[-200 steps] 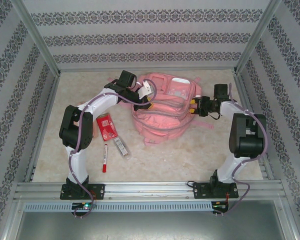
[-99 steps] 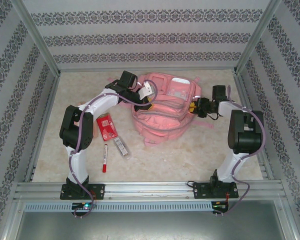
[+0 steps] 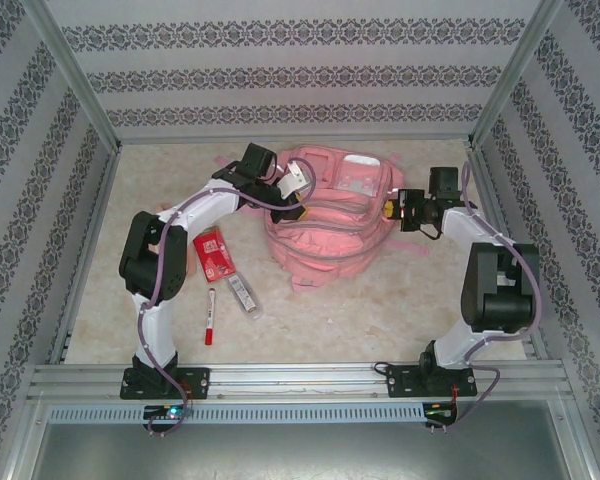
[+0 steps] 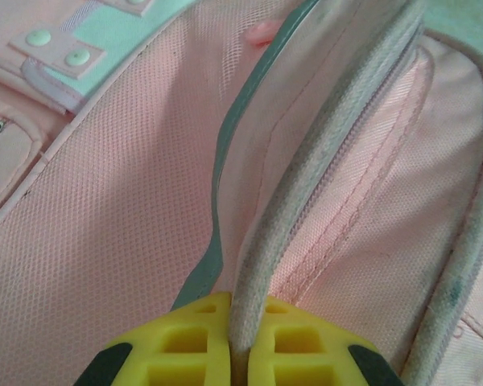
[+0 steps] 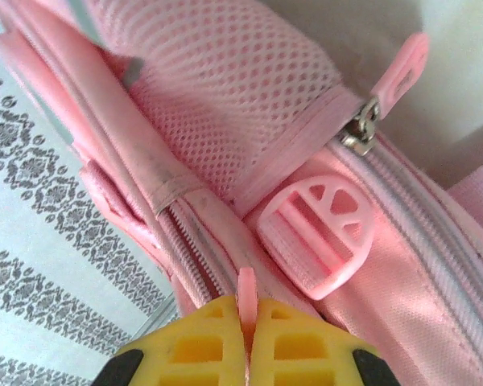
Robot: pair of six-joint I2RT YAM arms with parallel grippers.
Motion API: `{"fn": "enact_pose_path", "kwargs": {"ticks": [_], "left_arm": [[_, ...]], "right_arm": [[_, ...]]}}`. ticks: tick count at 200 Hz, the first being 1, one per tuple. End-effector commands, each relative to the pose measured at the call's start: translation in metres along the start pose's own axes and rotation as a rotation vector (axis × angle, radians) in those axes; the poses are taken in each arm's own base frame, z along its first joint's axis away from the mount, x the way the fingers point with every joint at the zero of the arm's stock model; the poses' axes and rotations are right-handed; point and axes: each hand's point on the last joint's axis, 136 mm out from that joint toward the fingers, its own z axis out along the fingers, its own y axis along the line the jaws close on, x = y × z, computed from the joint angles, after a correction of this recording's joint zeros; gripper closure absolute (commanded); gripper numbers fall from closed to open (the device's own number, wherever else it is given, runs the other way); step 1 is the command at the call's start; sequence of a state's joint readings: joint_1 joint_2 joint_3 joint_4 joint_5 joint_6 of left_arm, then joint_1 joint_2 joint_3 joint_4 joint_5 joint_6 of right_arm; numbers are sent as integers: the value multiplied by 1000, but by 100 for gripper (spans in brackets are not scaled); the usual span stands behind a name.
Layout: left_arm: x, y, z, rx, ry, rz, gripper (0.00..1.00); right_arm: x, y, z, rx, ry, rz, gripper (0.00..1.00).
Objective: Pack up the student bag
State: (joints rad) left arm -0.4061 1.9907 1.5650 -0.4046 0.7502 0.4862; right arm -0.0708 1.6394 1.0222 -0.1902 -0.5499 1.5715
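On the centre-frame large pink fabric student bag (image 3: 325, 235), right gripper (image 5: 245, 312) is newly pinching the pink zipper pull (image 5: 246, 283), left gripper (image 4: 240, 326) clamping the piped rim (image 4: 306, 185): unzipping looks ready.

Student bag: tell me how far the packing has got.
Done: no item is visibly packed. In hand: the left gripper is shut on the raised zipper edge of the student bag, and the right gripper is shut on a pink zipper pull, so opening looks underway. Left: the red packet, red marker and small grey item lie on the table beside the bag.
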Motion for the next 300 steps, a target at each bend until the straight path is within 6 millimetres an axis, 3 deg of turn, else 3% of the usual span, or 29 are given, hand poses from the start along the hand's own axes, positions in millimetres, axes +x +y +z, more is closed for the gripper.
{"fn": "enact_pose_path", "kwargs": {"ticks": [1,56,88,128,179,209,225,248,269,300], "left_arm": [[-23,17,-17,-125,-77,-49,100],[-28,19,-15,-145,-112,-89,100],[-27,22,-13,-173,-121,-119,100],[-24,22,-10,-185,-121,-137,100],[-21,24,-11,-206,-114,-155,100],[-20,28,-10,-219,-118,-184,100],[-20,28,-10,-222,-121,-211,100],[-19,29,-10,-231,-122,-229,100],[-19,31,-11,-241,-130,-267,100],[-29,26,-10,-188,-157,-344,100]], "right_arm": [[6,-1,-8,7,-15,-101,100],[28,-42,-7,155,-8,-195,100],[53,-61,0,219,16,-245,100],[93,-74,2,253,67,-294,100],[115,-76,-5,259,54,-406,100],[96,-53,-10,217,-119,-700,100],[87,-35,-23,162,-247,-875,100],[78,-17,-44,81,-358,-967,100],[76,-4,-47,35,-341,-1005,100],[82,15,-30,-20,-196,-1019,100]]}}
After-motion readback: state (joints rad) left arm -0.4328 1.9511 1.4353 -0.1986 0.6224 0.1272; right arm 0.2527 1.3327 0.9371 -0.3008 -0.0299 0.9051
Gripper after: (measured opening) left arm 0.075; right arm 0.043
